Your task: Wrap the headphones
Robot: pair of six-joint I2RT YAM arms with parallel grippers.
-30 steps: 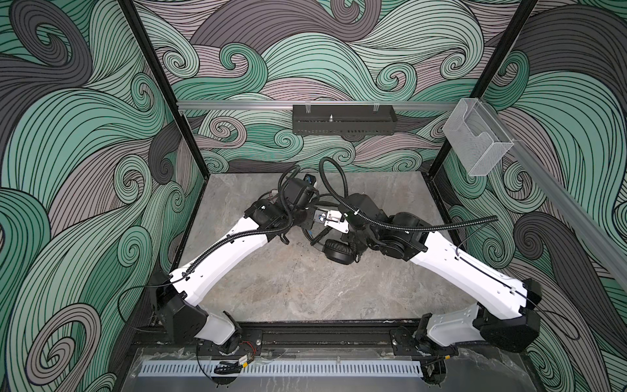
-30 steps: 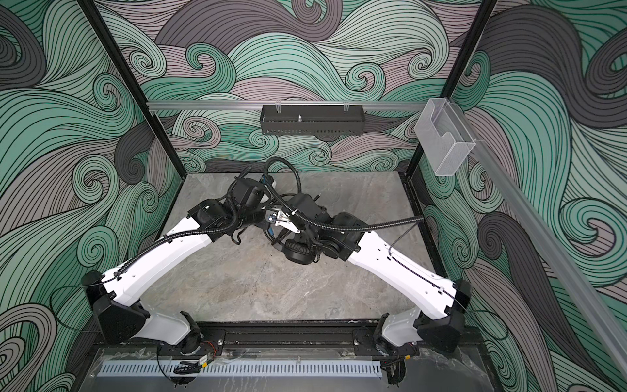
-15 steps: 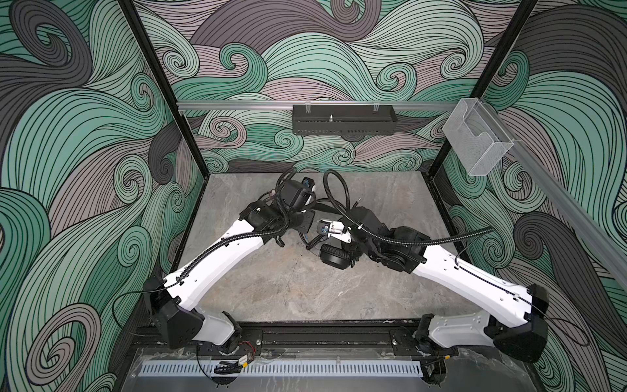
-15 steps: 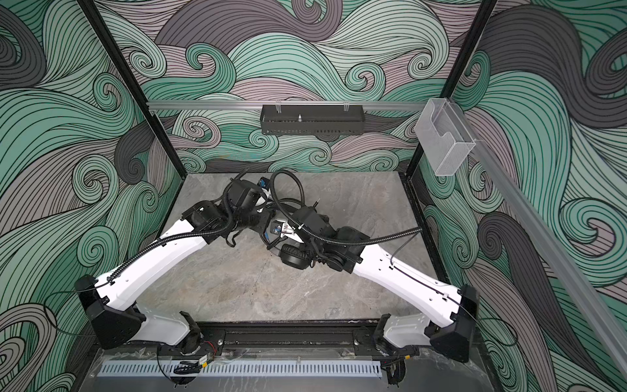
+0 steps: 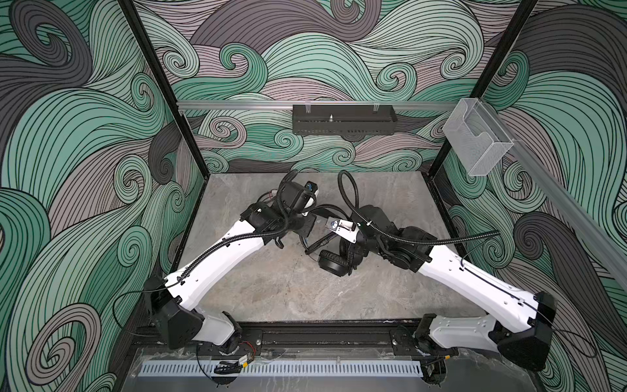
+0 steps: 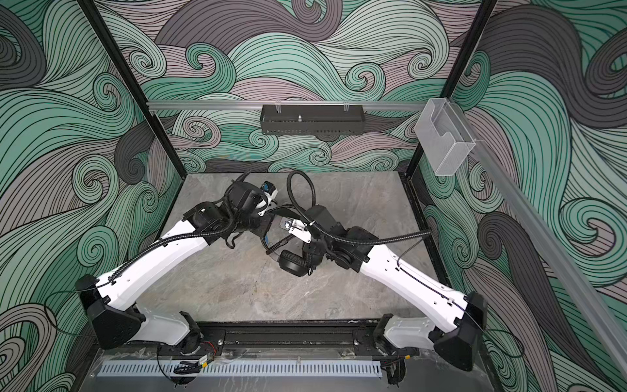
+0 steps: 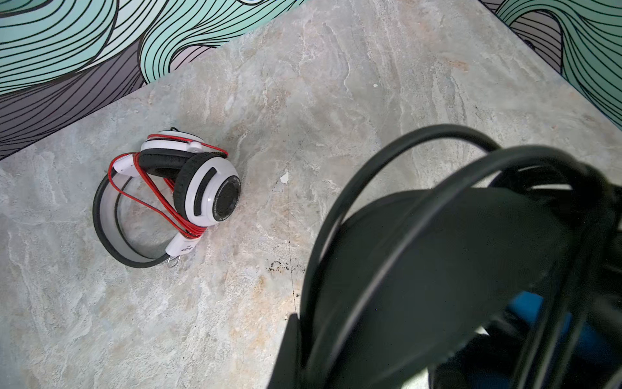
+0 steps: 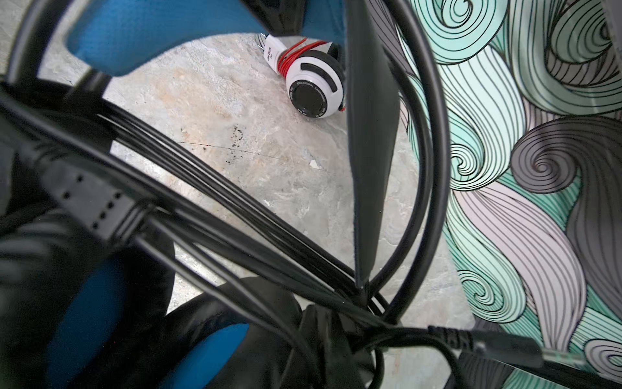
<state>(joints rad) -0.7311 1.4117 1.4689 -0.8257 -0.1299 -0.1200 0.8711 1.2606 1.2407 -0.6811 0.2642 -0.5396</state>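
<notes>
Black w/ blue pads, the larger headphones point(image 5: 334, 266) hang in the air over mid-tabletop point(image 5: 288, 288), right between the two hands. The band runs up toward the left hand point(image 5: 305, 230) and one ear cup hangs low by the right hand point(image 5: 351, 253). Left hand is clenched. Its wrist view is filled by the band w/ cable turns over it, so prob. it pinches the band, but the fingers aren't visible. Right hand is clenched too, and seems to nip the black cable point(image 8: 235, 215) where the strands meet at its fingertip. The plug point(image 8: 498, 345) trails free just beside. Long axis of the bundle lies across the band, so any next turn or tuck falls to the right arm, which is nearer the loose end, w/ the left as anchor. White headphones point(image 7: 188, 178) lie well apart toward the back, red cable point(image 7: 148, 198) already wound round them, so not in the way. Main obstacle is the two wrists and their hoses crowding each other.
</notes>
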